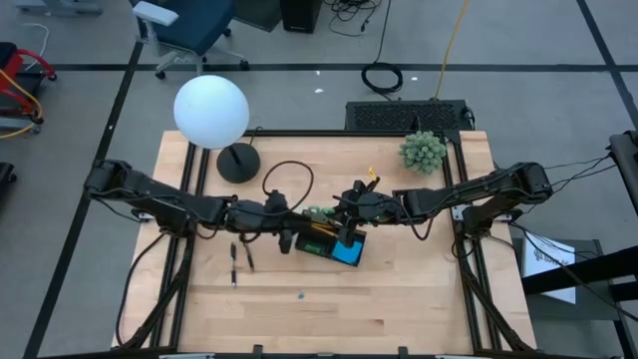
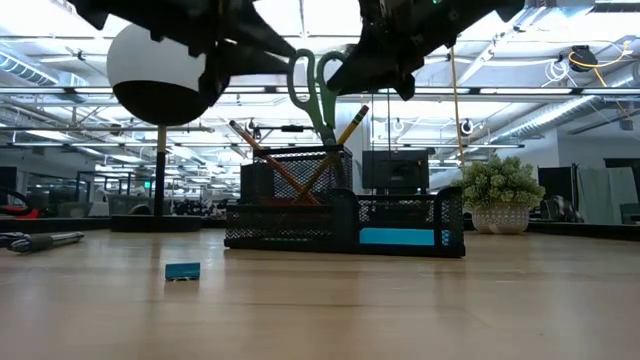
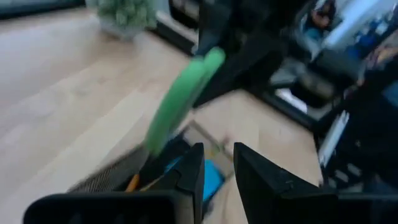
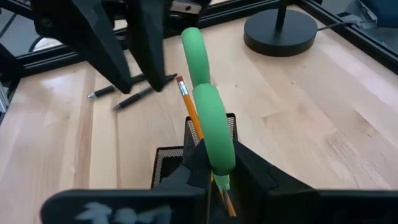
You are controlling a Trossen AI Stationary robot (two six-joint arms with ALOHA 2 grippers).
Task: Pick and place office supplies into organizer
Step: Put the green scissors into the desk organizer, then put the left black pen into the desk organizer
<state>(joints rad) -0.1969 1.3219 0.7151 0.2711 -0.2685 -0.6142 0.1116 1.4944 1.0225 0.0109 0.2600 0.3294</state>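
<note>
Right hand (image 4: 214,177) grips green-handled scissors (image 4: 208,118), blades hidden inside organizer (image 2: 345,225).

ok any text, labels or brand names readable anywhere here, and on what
None can be read.
White sheet on the floor right of the table: has dark marks, too small to read.
Scissors, held in the right gripper: no print visible on the green handles.
Organizer, pencils, blue pad: no lettering visible.

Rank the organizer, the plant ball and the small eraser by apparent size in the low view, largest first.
1. organizer
2. plant ball, though it sits farther from the camera
3. eraser, smallest despite being nearest
</note>
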